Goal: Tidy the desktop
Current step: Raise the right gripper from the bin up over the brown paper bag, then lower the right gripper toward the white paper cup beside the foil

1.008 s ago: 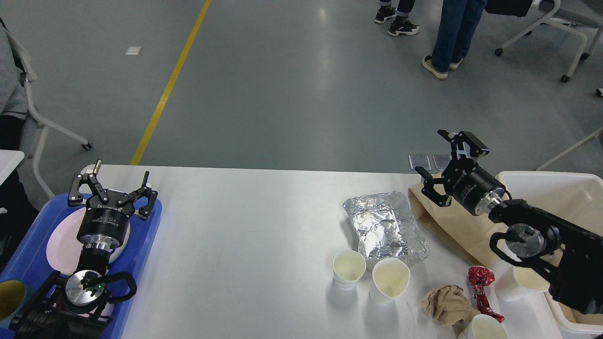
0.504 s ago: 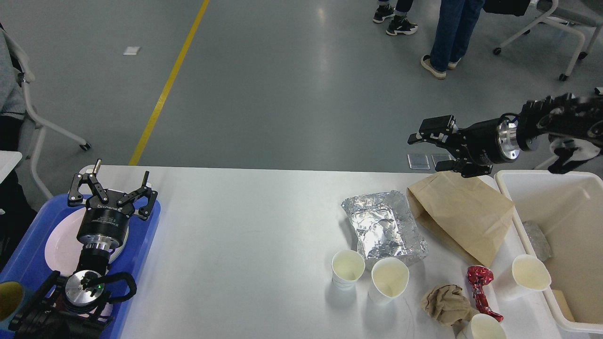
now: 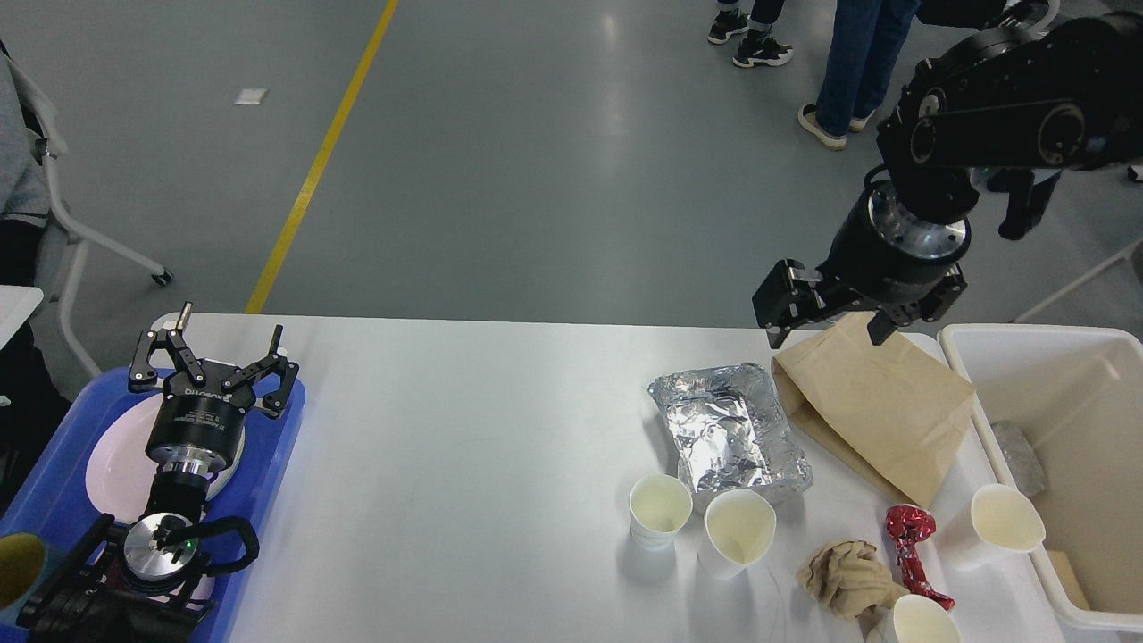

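Observation:
The white desktop (image 3: 464,429) carries litter on its right half: a foil container (image 3: 728,429), a brown paper bag (image 3: 871,406), several paper cups (image 3: 661,509), a crumpled brown paper (image 3: 844,576) and a red foil wrapper (image 3: 911,545). My right gripper (image 3: 828,330) points down over the far end of the paper bag, open, with nothing held. My left gripper (image 3: 214,353) is open and empty above a white plate (image 3: 112,469) on the blue tray (image 3: 54,482) at the left.
A cream-white bin (image 3: 1089,357) stands at the table's right edge with a grey lump (image 3: 1018,455) inside. A yellow cup (image 3: 18,563) sits at the tray's near left. People and wheeled chairs stand on the floor beyond the table.
My right arm has swung up a little at the right. Its gripper turned to point down over the bag's far end. The left arm has not moved.

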Action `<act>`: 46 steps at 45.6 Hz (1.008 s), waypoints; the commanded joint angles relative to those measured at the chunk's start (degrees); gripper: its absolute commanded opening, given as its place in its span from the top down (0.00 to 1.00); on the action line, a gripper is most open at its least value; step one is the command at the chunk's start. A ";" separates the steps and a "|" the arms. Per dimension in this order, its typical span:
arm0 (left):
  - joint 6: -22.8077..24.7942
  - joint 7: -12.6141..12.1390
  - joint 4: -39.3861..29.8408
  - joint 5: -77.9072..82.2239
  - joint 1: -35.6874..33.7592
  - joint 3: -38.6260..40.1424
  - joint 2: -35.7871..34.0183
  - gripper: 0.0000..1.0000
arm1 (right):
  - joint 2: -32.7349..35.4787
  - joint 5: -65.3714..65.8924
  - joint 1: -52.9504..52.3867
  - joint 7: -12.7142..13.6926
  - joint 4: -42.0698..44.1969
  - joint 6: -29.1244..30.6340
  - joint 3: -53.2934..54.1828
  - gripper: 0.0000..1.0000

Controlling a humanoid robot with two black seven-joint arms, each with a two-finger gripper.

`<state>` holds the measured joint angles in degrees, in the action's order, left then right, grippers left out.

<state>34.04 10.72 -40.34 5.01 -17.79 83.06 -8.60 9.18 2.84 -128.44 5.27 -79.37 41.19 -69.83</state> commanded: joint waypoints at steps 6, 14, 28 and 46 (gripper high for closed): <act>0.06 -0.08 0.00 0.00 -0.05 0.00 -0.02 0.04 | 4.87 -0.12 -14.02 6.33 -16.15 -0.23 1.45 0.00; 0.06 -0.08 0.00 0.00 0.04 0.00 0.07 0.04 | 6.37 -0.03 -14.73 6.24 -17.75 -0.32 1.98 0.00; 0.06 -0.08 0.00 0.00 -0.05 -0.09 -0.02 0.04 | 9.71 -0.12 -9.74 6.06 -17.40 -1.11 -0.92 0.00; 0.06 -0.08 0.00 0.00 -0.05 0.00 0.07 0.04 | 4.09 -5.65 11.71 5.98 -17.22 -23.78 4.44 0.00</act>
<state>34.11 10.64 -40.36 5.01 -17.84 82.96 -8.58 16.53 -0.70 -121.31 11.33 -96.75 23.01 -66.57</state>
